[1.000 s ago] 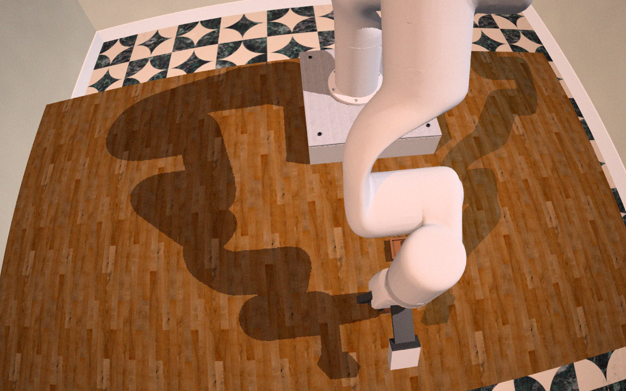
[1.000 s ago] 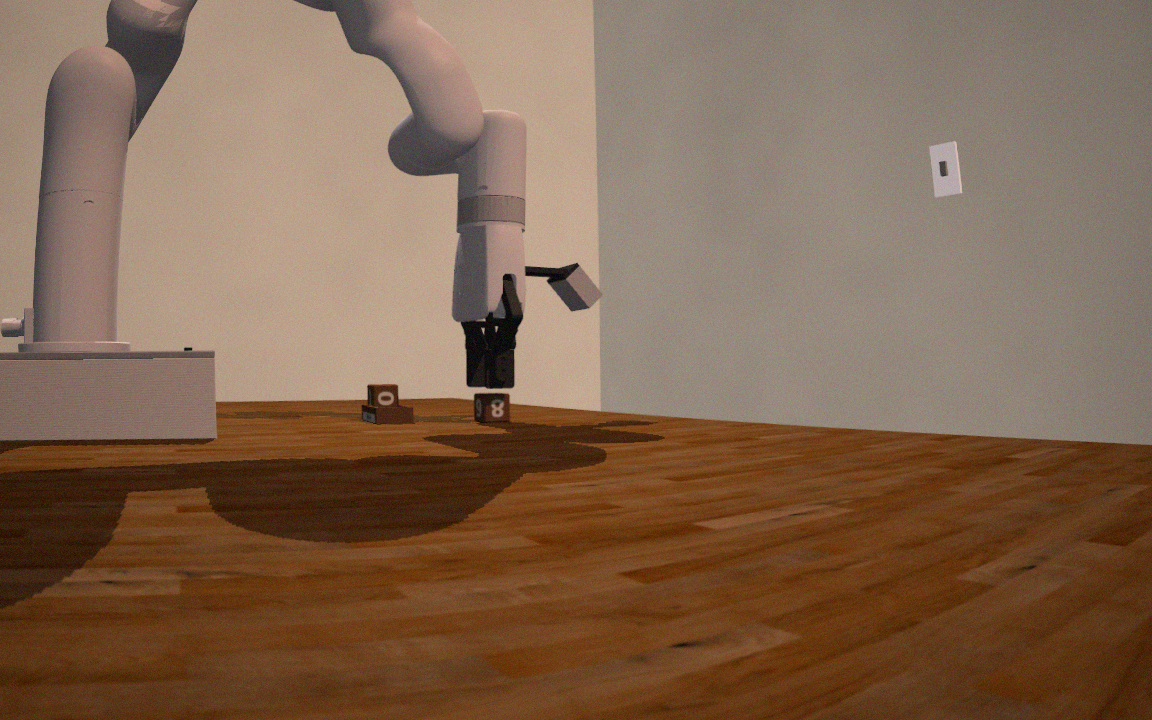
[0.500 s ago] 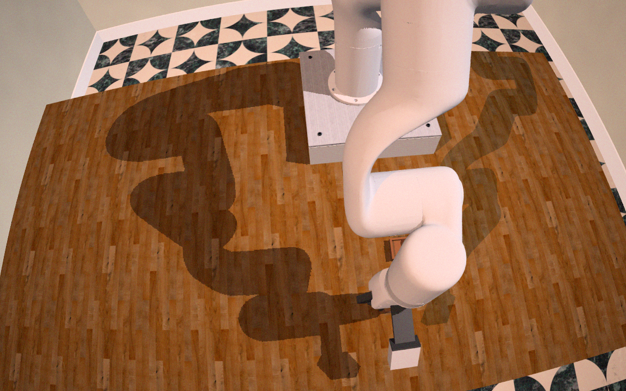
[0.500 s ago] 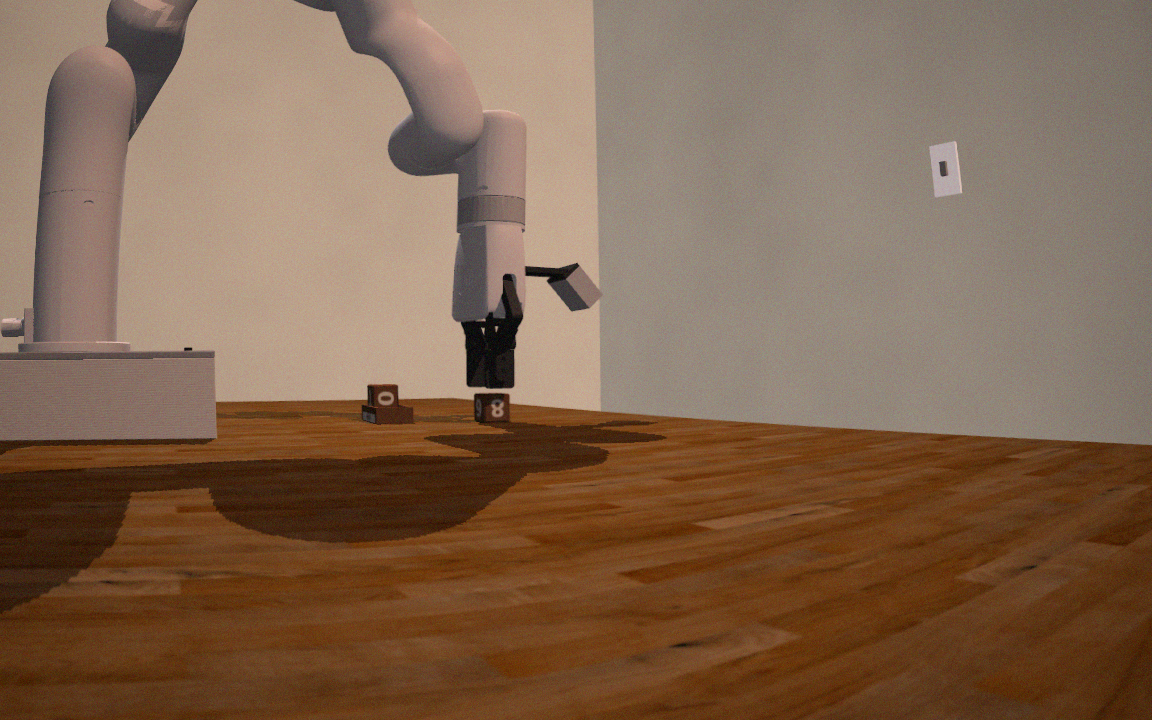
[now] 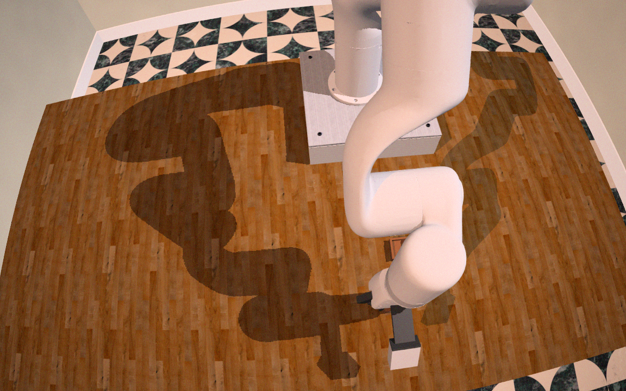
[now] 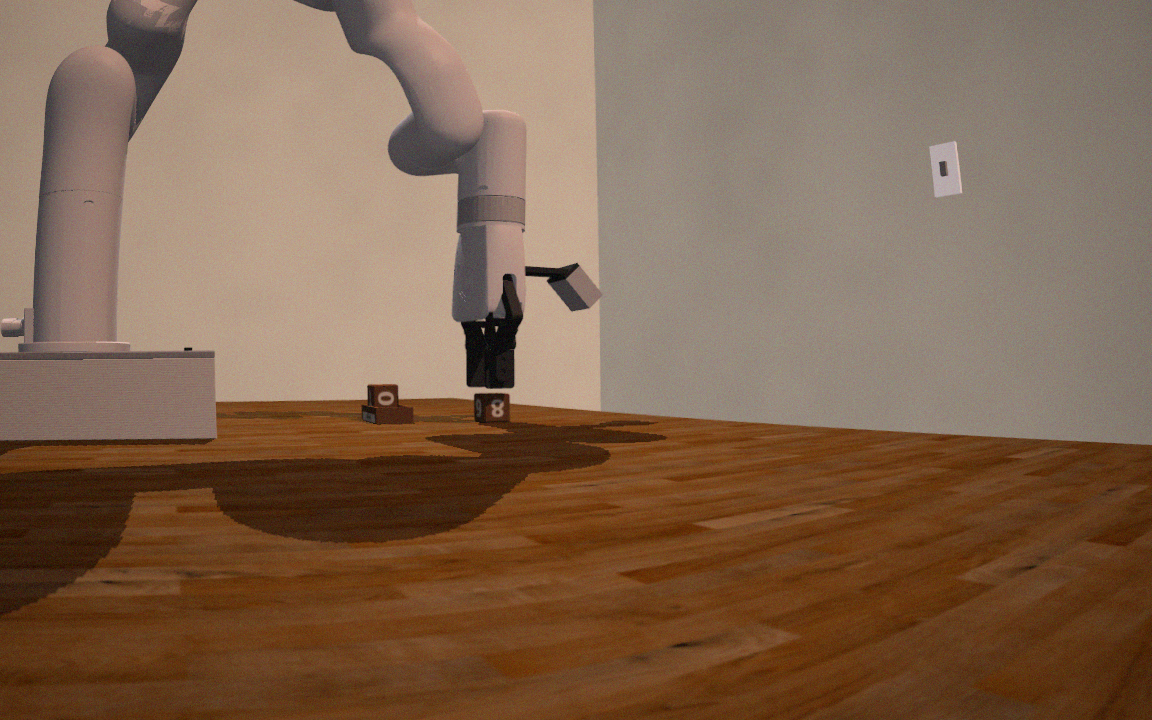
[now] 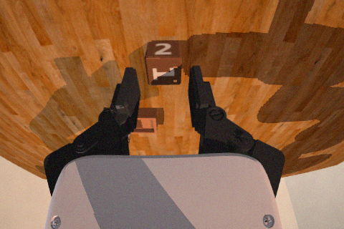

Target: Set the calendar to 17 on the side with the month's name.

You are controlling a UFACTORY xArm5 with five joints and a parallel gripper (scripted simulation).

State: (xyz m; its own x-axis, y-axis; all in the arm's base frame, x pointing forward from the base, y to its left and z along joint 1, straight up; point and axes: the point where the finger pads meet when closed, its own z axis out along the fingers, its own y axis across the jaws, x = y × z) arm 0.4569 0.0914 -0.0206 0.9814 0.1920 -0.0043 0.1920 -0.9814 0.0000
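Note:
One dark brown cube (image 6: pixel 492 408) (image 7: pixel 163 62) stands on the table beneath my gripper (image 6: pixel 490 385) (image 7: pixel 163 68). In the wrist view its top shows a 1 lying sideways, and a side shows a 2. In the exterior view it shows an 8 and part of another digit. My gripper is partly open and empty, its fingertips just above the cube, one to each side. The small tray (image 5: pixel 395 248) (image 6: pixel 395 415) (image 7: pixel 155 126) lies nearer the base. The other cube (image 6: pixel 382 394) shows a 0 and rises above the tray's wall. The arm or a finger hides it elsewhere.
The robot's metal base block (image 5: pixel 327 116) (image 6: pixel 70 398) stands behind the tray. The arm covers part of the tray in the top view. The wooden table (image 5: pixel 86 272) (image 6: pixel 741 582) carries broad arm shadows. The wrist camera (image 5: pixel 404 354) (image 6: pixel 575 286) sticks out from the wrist.

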